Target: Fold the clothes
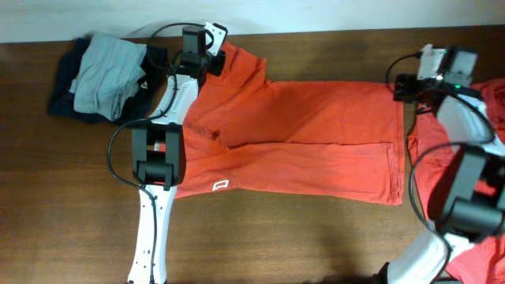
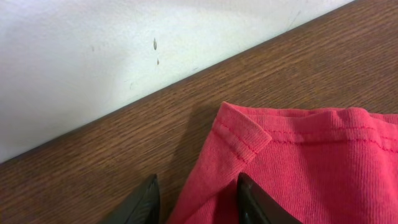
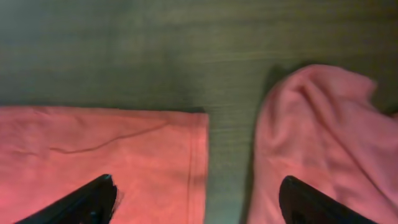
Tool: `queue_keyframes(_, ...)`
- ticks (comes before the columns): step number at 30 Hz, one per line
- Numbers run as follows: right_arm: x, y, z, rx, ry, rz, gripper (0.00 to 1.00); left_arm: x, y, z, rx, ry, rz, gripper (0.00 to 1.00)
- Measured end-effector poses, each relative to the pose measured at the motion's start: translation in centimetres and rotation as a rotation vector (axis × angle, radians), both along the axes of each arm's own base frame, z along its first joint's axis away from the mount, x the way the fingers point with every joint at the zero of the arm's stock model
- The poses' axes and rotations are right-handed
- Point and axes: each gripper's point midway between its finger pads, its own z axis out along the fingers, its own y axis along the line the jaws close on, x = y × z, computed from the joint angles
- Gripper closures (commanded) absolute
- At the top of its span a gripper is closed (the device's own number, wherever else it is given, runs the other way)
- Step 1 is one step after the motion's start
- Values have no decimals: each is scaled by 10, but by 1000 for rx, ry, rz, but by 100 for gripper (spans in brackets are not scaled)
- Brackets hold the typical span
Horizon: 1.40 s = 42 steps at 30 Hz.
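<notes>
An orange-red T-shirt (image 1: pixel 308 134) lies flat across the middle of the brown table, with a small white logo (image 1: pixel 222 186) near its lower left corner. My left gripper (image 1: pixel 207 49) is at the shirt's far left sleeve. In the left wrist view this gripper (image 2: pixel 199 199) is open, the sleeve's (image 2: pixel 298 168) hemmed edge lying between its fingers. My right gripper (image 1: pixel 418 79) hovers over the shirt's far right hem corner. Seen from the right wrist, it (image 3: pixel 199 199) stands wide open above that hem (image 3: pixel 124 149) and a strip of bare wood.
More orange-red clothes (image 1: pixel 430 134) are heaped at the right edge, one rumpled piece (image 3: pixel 317 124) just right of the hem. A dark navy and grey pile of garments (image 1: pixel 106 75) sits at the far left. A white wall (image 2: pixel 93 62) borders the table's back edge.
</notes>
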Motion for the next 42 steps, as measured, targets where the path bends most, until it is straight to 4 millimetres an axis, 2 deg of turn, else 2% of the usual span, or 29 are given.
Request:
queue_keyframes(3, 8, 4, -37, -12, 32, 44, 16, 0, 0, 0, 0, 2, 0, 59)
queue_keyframes(6, 14, 4, -60, -22, 35, 67, 15, 0, 0, 0, 0, 2, 0, 59)
queue_keyframes(14, 34, -2, -61, -66, -48, 79, 11, 0, 0, 0, 0, 2, 0, 59)
queue_keyframes(21, 38, -1, -73, -59, -56, 85, 12, 0, 0, 0, 0, 2, 0, 59)
queue_keyframes(23, 40, -1, -73, -58, -62, 89, 20, 0, 0, 0, 0, 2, 0, 59)
queue_keyframes(26, 42, 0, -72, -56, -73, 97, 39, 0, 0, -1, 1, 3, 0, 59)
queue_keyframes(36, 45, 2, -74, -53, -84, 105, 76, -1, 0, -1, 0, 3, 0, 60)
queue_keyframes(38, 46, 1, -74, -56, -92, 106, 80, 0, 0, -1, -1, 3, 1, 66)
queue_keyframes(41, 48, 1, -74, -59, -98, 105, 96, 0, 1, -1, 0, 3, 8, 71)
queue_keyframes(42, 48, 1, -75, -50, -98, 95, 96, 0, 2, -1, 1, 3, 14, 71)
